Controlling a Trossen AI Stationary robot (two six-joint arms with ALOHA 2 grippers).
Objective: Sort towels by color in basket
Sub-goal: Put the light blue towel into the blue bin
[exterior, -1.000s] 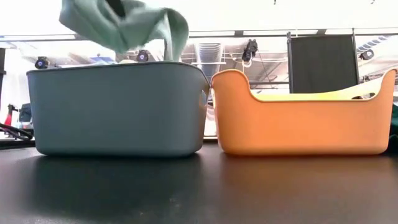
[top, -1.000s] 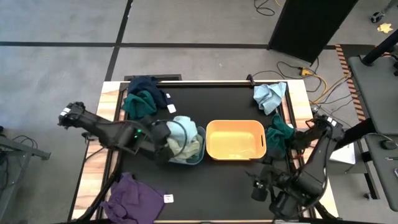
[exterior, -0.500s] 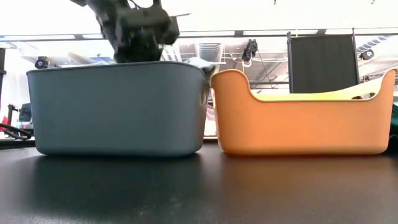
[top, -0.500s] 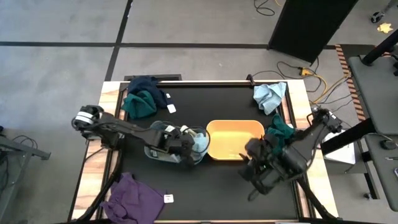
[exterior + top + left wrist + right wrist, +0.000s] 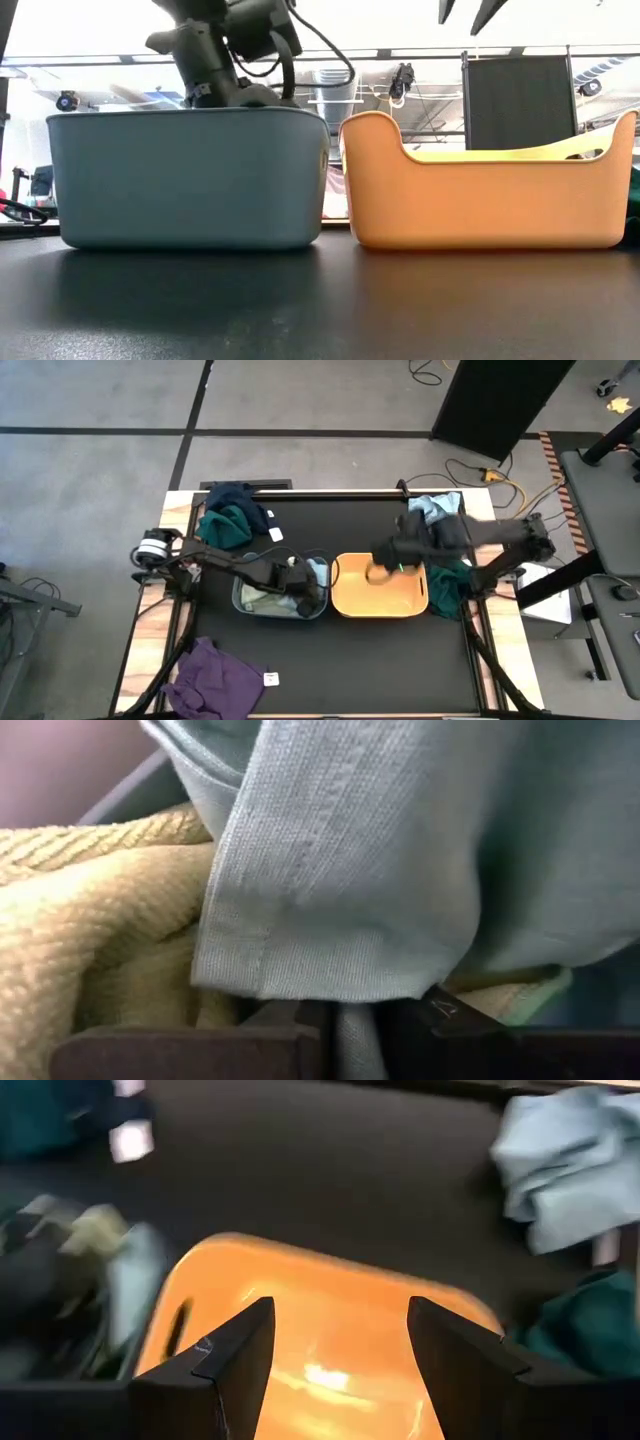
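Note:
My left gripper [image 5: 303,584] reaches down into the grey-blue basket [image 5: 243,603], shut on a pale green towel [image 5: 380,850] that lies there on a yellowish cloth [image 5: 90,920]. In the low view the basket wall [image 5: 190,180] hides the fingers. My right gripper [image 5: 340,1312] hangs open above the orange basket [image 5: 380,595], touching nothing. Its tips show high in the low view [image 5: 468,12]. On the table lie a navy towel [image 5: 230,495] with a dark teal towel [image 5: 225,525], a light blue towel [image 5: 435,512], another dark teal towel [image 5: 452,575] and a purple towel [image 5: 215,675]. My left gripper pinches a narrow strip of the pale green towel [image 5: 356,1038] between its two fingers, just below the towel's hemmed edge [image 5: 300,975]. It comes from above, slanting down into the basket. The towel rests slack on the cloth in the basket.
The two baskets stand side by side at mid-table, nearly touching. The orange basket's floor [image 5: 330,1370] is bare. Open black tabletop [image 5: 320,310] lies on the near side. Cables and a dark panel [image 5: 500,400] are on the floor beyond the table.
My left gripper has come down from above the grey-blue basket into it, lowering the pale green towel from the air onto the cloth inside. My right arm has swung from the table's near right corner toward the far side and left, ending over the orange basket.

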